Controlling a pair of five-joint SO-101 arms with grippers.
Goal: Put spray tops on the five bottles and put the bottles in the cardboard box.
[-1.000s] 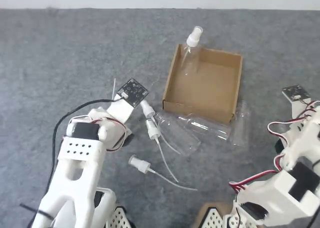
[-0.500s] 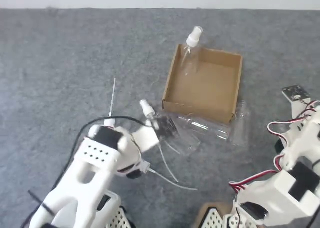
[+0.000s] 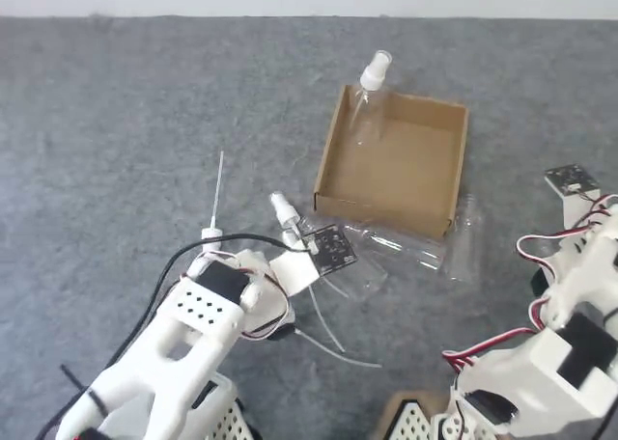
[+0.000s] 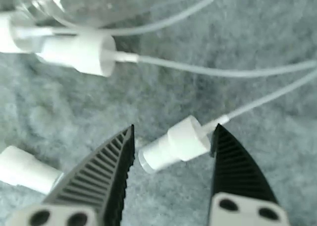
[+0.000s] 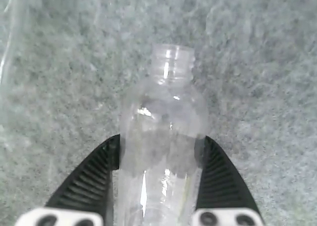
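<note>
Grey, nubbly carpet (image 3: 116, 112) covers the table in the high view. A shallow, square cardboard box (image 3: 384, 212) sits toward the far side, open on top. A clear capped bottle (image 3: 368, 112) leans in its far corner with the white sprayer uppermost. Along the box's near wall a lying bottle (image 3: 362, 261) of clear plastic rests on its side, and a corner bottle (image 3: 466, 235) lies by the right near corner. The left arm (image 3: 193, 324), of white printed plastic, comes up from the near edge, its wrist above a tangle of thin tubes just beside the lying bottle. A loose sprayer (image 3: 211, 235) lies left of that arm, its straight tube pointing to the far side. The right arm (image 3: 570, 295) is bunched at the right edge, well apart from the box. Carpet runs wide to the left of the box and behind it.

In the left wrist view, the left gripper (image 4: 174, 133) has black, ribbed, wedge-shaped jaws spread wide. A white spray top (image 4: 171, 146) with a round collar lies between them on the carpet, one jaw tip at its collar. A second spray top (image 4: 81, 52) lies beyond the tips, and a third spray top (image 4: 22, 169) lies outside one jaw.

In the right wrist view, the right gripper (image 5: 161, 149) presses its jaws against both sides of an uncapped bottle (image 5: 163, 112). The bottle is clear and round-shouldered, and its threaded neck is open and points away.
</note>
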